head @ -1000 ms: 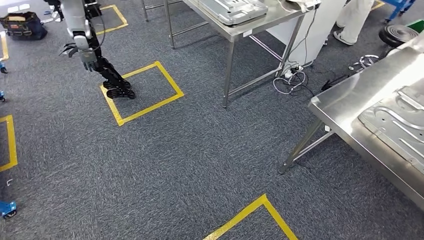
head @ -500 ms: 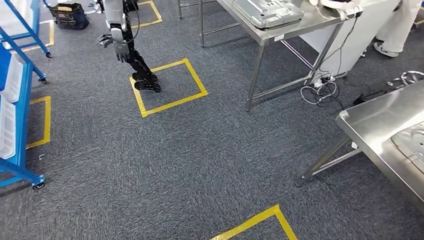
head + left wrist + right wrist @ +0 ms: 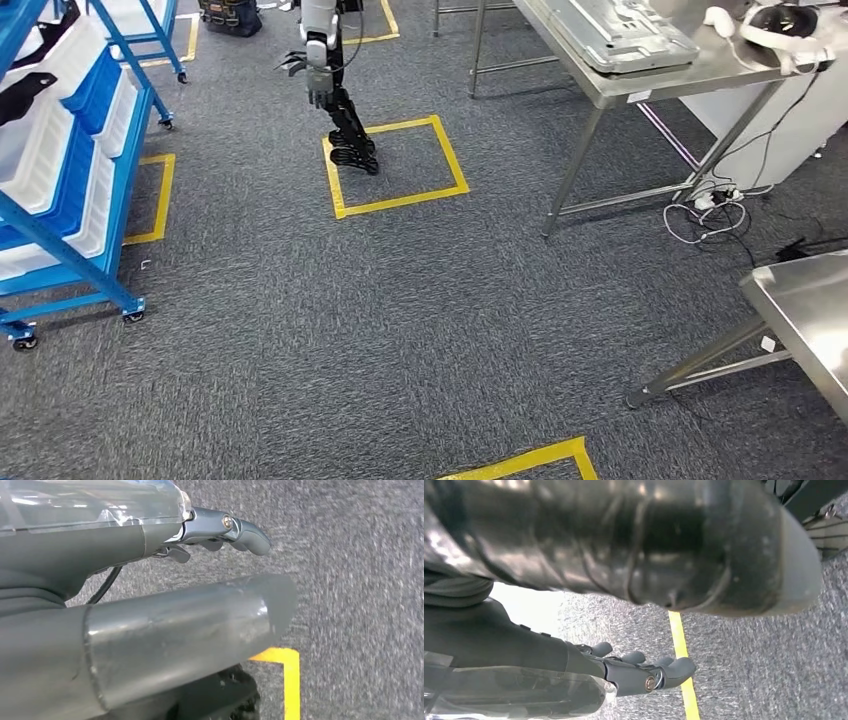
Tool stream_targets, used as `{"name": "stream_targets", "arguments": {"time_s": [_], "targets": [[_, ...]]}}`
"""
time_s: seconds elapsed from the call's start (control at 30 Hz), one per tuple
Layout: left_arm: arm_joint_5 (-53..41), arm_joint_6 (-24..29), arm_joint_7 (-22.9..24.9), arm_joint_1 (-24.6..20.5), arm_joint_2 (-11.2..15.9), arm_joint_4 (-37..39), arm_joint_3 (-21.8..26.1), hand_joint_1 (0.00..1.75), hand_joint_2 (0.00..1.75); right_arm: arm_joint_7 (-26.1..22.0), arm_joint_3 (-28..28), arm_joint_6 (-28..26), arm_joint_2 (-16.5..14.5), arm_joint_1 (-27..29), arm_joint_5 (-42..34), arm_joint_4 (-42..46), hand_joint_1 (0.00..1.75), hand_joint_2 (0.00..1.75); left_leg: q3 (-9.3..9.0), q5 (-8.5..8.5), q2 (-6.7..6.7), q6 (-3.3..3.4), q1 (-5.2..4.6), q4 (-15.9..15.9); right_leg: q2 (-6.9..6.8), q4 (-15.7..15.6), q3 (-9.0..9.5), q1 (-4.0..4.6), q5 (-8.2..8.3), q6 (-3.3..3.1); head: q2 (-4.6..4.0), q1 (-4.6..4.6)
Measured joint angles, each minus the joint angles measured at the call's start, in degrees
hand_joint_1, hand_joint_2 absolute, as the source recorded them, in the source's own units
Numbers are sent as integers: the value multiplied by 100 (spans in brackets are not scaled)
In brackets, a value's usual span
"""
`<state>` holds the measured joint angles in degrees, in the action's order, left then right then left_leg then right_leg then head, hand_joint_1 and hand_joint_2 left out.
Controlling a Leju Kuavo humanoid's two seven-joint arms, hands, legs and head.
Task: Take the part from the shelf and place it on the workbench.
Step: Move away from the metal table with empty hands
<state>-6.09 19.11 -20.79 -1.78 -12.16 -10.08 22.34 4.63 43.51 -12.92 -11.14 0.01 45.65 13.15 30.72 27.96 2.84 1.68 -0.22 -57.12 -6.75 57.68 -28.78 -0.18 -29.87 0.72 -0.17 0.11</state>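
Two hands, both hanging at my sides, nothing in either. Left hand (image 3: 220, 530): fingers stretched out loosely over the grey carpet (image 3: 400, 320), holding nothing. Right hand (image 3: 644, 672): same story, fingers extended and apart, nothing between them. Both wrist views look down at carpet and yellow floor tape (image 3: 285, 680).

Shelf (image 3: 70, 180): blue wheeled rack with white trays, far left of the head view, on my left side and ahead. Its long side runs roughly away from me. One dark thing (image 3: 25, 95) lies on an upper tray near the left edge, possibly the part; too small and cropped to be sure.

Workbench (image 3: 800, 310): steel corner showing at the lower right, on my right side. A second steel table (image 3: 640, 75) stands at the top right with a grey pressed panel (image 3: 620, 35) on it. Another robot (image 3: 325, 80) stands at a yellow floor square (image 3: 395, 165) ahead.

Judgement: not yet at the shelf, pick not started. Left hand is nearer the rack, so it is the likely lead once I face the trays. The rack is well apart from both hands; I need to close in and square up before any reach.
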Motion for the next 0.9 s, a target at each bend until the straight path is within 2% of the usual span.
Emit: {"name": "stream_targets", "arguments": {"time_s": [0.07, 0.1, 0.13, 0.17, 0.2, 0.23, 0.27, 0.3, 0.33, 0.37, 0.4, 0.43, 0.5, 0.53, 0.57, 0.63, 0.67, 0.7, 0.73, 0.77, 0.8, 0.83, 0.9], "targets": [[1, 0, 1, 1, -4, 0, 3, 0, 0, 0, 2, 0, 1, 2, 0, 0, 0, 0, -12, -57, -126, 68, 37, 54, 281, 284, -109, -22, -225, 65, 0, 3], [1, 0, 2, -4, -6, 1, 3, 0, 0, 0, 4, 0, 1, 12, 0, -1, 0, 0, -9, -77, -184, 89, 46, 62, 471, 607, -257, -42, -420, 89, 0, 4], [1, -4, 3, -9, -6, 1, 4, 0, 0, 0, 8, -1, 1, 22, -1, -1, 0, 0, 6, -87, -245, 104, 47, 60, 588, 997, -448, -51, -616, 103, 0, 4], [2, -7, 4, -10, -6, 0, 4, 0, 0, 0, 15, -1, 1, 28, -1, -1, 0, 0, 16, -91, -314, 110, 46, 55, 633, 1358, -628, -56, -751, 115, 0, 4], [2, -9, 5, -8, -7, 0, 4, 0, 0, 0, 25, -1, 1, 31, -1, -1, 0, 0, 19, -93, -390, 112, 45, 49, 648, 1577, -746, -60, -778, 125, 0, 3], [2, -13, 8, -5, -7, 0, 6, 0, 0, 0, 33, -1, 1, 34, -1, -1, 0, 0, 16, -92, -471, 111, 45, 41, 655, 1585, -769, -66, -684, 129, 0, 4], [3, -13, 11, -3, -7, 0, 8, 0, 0, 0, 42, 1, 2, 37, -1, -1, 0, 0, 9, -88, -556, 105, 47, 29, 678, 1368, -689, -74, -483, 127, 0, 4], [3, -14, 14, -2, -8, 1, 9, 0, 0, 0, 48, 3, 2, 44, -1, -1, 0, 0, 6, -80, -638, 93, 50, 13, 764, 981, -533, -89, -232, 120, 0, 4], [4, -15, 15, -4, -8, 1, 10, 0, 0, 0, 53, 7, 3, 53, -1, -2, 0, 0, 13, -68, -711, 71, 44, -13, 923, 601, -381, -103, -50, 107, 0, 4], [3, -15, 16, -12, -8, 1, 11, 0, 0, -1, 59, 11, 4, 60, -1, -3, 0, 0, 36, -60, -782, 43, 42, -39, 1066, 305, -268, -114, 68, 92, 0, 3], [2, -16, 16, -17, -8, 1, 11, 0, 0, -2, 64, 16, 5, 64, -1, -5, 0, 0, 67, -58, -843, 8, 45, -59, 1176, 142, -214, -116, 107, 77, 0, 3], [1, -17, 16, -20, -8, 1, 12, 0, 0, -1, 68, 21, 6, 61, -1, -7, 0, 0, 95, -65, -901, -30, 52, -68, 1212, 112, -211, -107, 87, 58, 0, 2], [-4, -17, 17, -10, -7, 1, 13, 0, 0, 0, 70, 37, 7, 52, 0, -8, 0, 0, 138, -77, -983, -107, 79, -69, 1078, 76, -197, -102, 108, -4, 0, 3], [-7, -17, 17, -6, -5, 1, 14, 0, 0, 0, 71, 50, 9, 54, 0, -8, 0, 0, 164, -45, -922, -136, 77, -114, 1006, 45, -179, -108, 123, -45, 0, 2], [-10, -18, 20, -8, -4, 0, 14, 0, 0, 0, 71, 71, 10, 60, 0, -8, 0, 0, 244, 60, -790, -160, 73, -275, 919, 13, -162, -113, 136, -90, 0, -4], [-16, -21, 23, -20, -3, 0, 15, 0, 0, 0, 73, 111, 12, 76, 1, -8, 0, 0, 553, 420, -462, -191, 72, -930, 743, -13, -146, -98, 137, -149, 0, -17], [-19, -23, 25, -24, -3, 0, 15, 0, 0, 0, 75, 125, 12, 81, 1, -8, 0, 0, 751, 609, -371, -207, 79, -1340, 649, -11, -147, -84, 131, -165, 0, -22], [-24, -25, 25, -22, -3, 1, 15, 0, 0, 0, 78, 133, 13, 81, 1, -8, 0, 0, 895, 717, -335, -218, 86, -1647, 560, -10, -147, -73, 125, -170, 0, -22], [-28, -26, 25, -16, -3, 1, 15, 0, 0, 0, 79, 137, 13, 79, 1, -8, 0, 0, 948, 725, -321, -223, 90, -1776, 478, -9, -145, -67, 117, -172, 0, -22], [-31, -27, 26, -8, -3, 0, 15, 0, 0, 0, 81, 138, 14, 76, 1, -8, 0, 0, 888, 630, -308, -222, 93, -1689, 403, -6, -140, -63, 109, -169, 0, -22], [-32, -27, 28, 0, -3, 1, 15, 0, 0, 0, 81, 139, 14, 72, 1, -8, 0, 0, 719, 454, -282, -212, 93, -1395, 336, -3, -130, -60, 98, -160, 0, -22], [-31, -27, 29, 3, -2, 0, 15, 0, 0, 0, 81, 140, 14, 69, 2, -8, 0, 0, 474, 256, -196, -193, 88, -963, 277, 2, -112, -56, 85, -146, 0, -22], [-33, -28, 32, -13, -2, -1, 15, 0, 0, 0, 83, 143, 15, 66, 5, -8, 0, 0, 94, 46, 41, -141, 38, -255, 172, 16, -85, -28, 54, -96, 0, -21]]}}
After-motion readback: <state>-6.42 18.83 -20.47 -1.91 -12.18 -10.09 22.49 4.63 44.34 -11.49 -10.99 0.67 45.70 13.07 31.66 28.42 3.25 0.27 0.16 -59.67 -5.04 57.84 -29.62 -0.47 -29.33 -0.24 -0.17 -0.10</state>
